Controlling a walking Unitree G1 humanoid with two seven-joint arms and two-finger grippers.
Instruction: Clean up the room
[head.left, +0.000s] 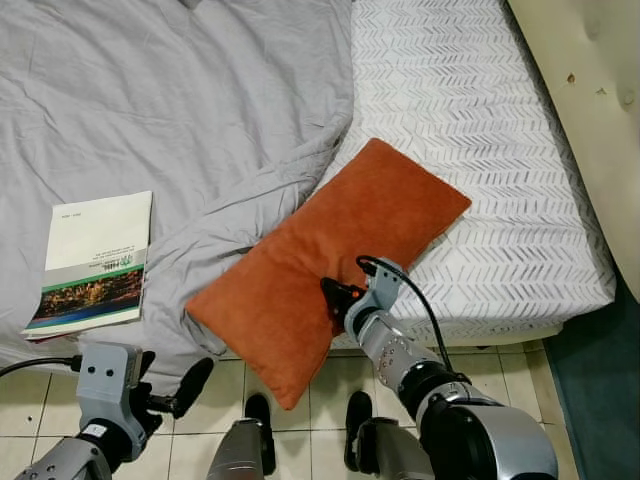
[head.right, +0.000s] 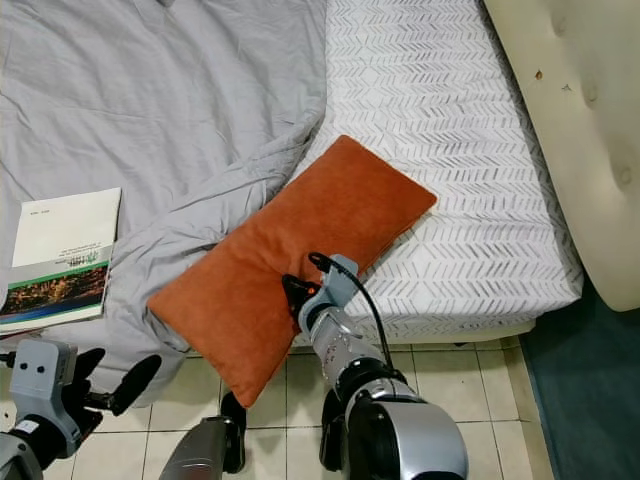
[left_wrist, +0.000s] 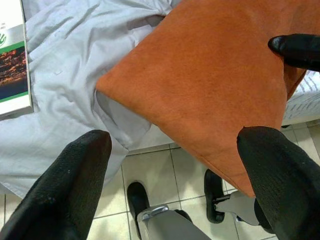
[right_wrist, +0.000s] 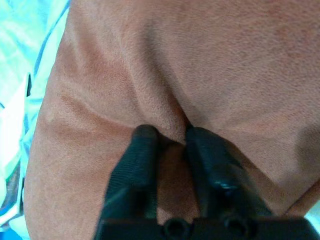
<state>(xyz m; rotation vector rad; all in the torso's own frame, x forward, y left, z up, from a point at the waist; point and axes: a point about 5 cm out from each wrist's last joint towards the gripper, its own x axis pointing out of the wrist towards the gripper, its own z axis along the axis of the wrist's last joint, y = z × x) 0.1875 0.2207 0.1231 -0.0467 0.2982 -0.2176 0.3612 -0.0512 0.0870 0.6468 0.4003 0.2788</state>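
Note:
An orange pillow (head.left: 330, 250) lies slantwise over the bed's near edge, and its lower corner hangs out above the tiled floor. My right gripper (head.left: 336, 296) sits at the middle of the pillow's near long edge. It is shut on a pinched fold of the orange fabric (right_wrist: 167, 131). My left gripper (head.left: 172, 385) hangs low on the left over the floor, short of the bed, and is open. Its two black fingers (left_wrist: 75, 170) frame the pillow's lower corner (left_wrist: 210, 90) from a distance without touching it.
A book (head.left: 95, 260) with a white and green cover lies on the rumpled grey duvet (head.left: 180, 120) at the left. The white patterned sheet (head.left: 480, 140) covers the mattress at the right. A cream headboard (head.left: 600, 80) and a teal rug (head.left: 600, 380) lie beyond it. My feet (head.left: 258, 412) stand on tiles.

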